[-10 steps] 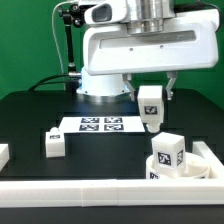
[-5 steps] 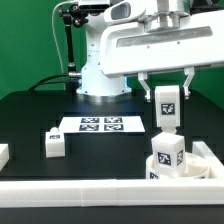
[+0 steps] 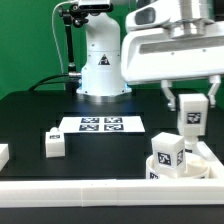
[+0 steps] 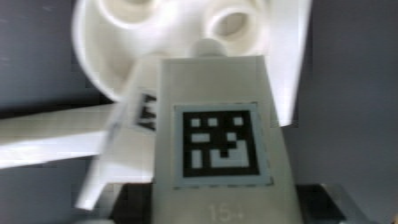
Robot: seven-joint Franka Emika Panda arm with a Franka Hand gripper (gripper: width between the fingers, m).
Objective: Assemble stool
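Gripper (image 3: pixel 191 104) is closed on one stool part. The jaws stand roughly half apart, one pressing each side face of the held leg (image 3: pixel 192 117). The part hangs upright in the air, tag facing the exterior camera, above and slightly to the exterior view's right of the seat (image 3: pixel 188 171).

In the wrist view the held leg (image 4: pixel 219 120) fills the lower middle of the frame, with the seat (image 4: pixel 157 30) beyond it and its round sockets showing. We cannot tell whether the tip is lined up with a socket.

The seat rests on the tabletop (image 3: pixel 30 115) close to the white rail (image 3: pixel 90 192). A standing leg (image 3: pixel 166 151) is already set in it. A spare leg (image 3: pixel 54 143) lies well apart toward the exterior view's left, near the marker board (image 3: pixel 100 124).

Handling, our judgement: the parts look like rigid, light plastic with smooth faces, so they may slip or twist under sideways load. We think the flat side faces near the upper end are the best place to hold, leaving the lower end free. The light seat may slide when pressed.
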